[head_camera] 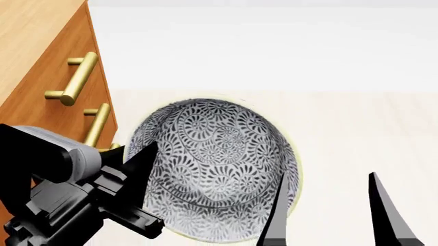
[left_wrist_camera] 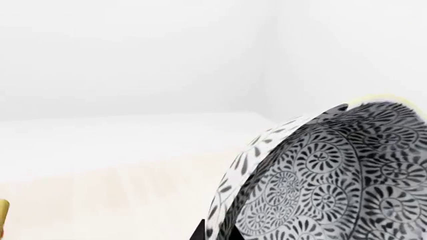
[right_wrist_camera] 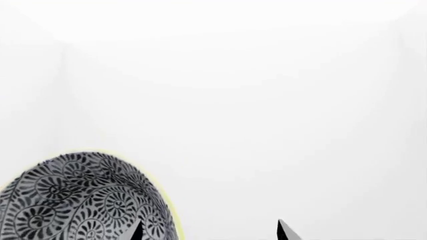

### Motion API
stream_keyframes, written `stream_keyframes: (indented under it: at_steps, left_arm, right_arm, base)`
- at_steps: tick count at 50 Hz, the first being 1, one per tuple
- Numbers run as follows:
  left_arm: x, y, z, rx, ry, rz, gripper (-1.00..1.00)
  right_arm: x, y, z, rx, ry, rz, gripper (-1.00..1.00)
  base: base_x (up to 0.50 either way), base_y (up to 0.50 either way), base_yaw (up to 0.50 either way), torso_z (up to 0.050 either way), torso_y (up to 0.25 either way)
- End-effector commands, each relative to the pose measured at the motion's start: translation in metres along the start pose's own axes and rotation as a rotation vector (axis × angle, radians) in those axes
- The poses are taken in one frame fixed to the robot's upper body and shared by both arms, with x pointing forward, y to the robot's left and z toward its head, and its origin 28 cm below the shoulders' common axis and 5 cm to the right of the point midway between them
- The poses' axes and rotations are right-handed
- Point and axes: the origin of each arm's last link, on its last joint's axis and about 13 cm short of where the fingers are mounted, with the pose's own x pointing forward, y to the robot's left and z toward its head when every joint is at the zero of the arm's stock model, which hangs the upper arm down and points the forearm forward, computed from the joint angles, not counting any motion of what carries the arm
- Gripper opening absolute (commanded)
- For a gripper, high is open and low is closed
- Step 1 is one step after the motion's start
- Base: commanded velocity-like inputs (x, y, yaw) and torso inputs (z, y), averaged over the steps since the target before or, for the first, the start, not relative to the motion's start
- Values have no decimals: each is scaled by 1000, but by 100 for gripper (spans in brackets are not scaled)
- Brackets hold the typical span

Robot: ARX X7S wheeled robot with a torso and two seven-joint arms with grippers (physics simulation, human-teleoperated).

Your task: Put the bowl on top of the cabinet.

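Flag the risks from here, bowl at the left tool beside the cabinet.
1. The left tool seems to hold the bowl only at its rim, so it may tilt or slip during the lift.
2. The bowl sits close to the cabinet front and its handles; it could clip them going up.
3. The right tool is open beside the bowl and could bump it.

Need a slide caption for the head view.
Left pincer at the patterned bowl rim beside the cabinet; right pincer open nearby.

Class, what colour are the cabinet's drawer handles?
Brass-gold handles, clearest in the head view.
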Motion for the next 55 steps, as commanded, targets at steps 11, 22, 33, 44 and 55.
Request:
stream_keyframes:
  at_steps: [11, 22, 33, 44, 55]
  left_arm:
    - [8, -6, -1, 145, -43, -17, -100]
    - [32, -5, -4, 319, -28, 155, -100]
    - [54, -3, -7, 336, -23, 194, -100]
    - [72, -5, -2, 503, 3, 208, -100]
    - [87, -21, 30, 606, 26, 224, -100]
  right_arm:
    - [-4, -9, -6, 45, 18, -38, 100]
    - [-13, -26, -14, 145, 39, -99, 100]
    - [-16, -32, -21, 188, 63, -94, 100]
    - [-26, -52, -34, 324, 83, -243, 100]
    - [-29, -72, -51, 410, 97, -402, 100]
  base:
    - [0, 0, 0, 0, 1]
    - [0, 0, 0, 0, 0]
    - [0, 0, 0, 0, 1]
    - [0, 0, 0, 0, 0]
    - [0, 0, 0, 0, 1]
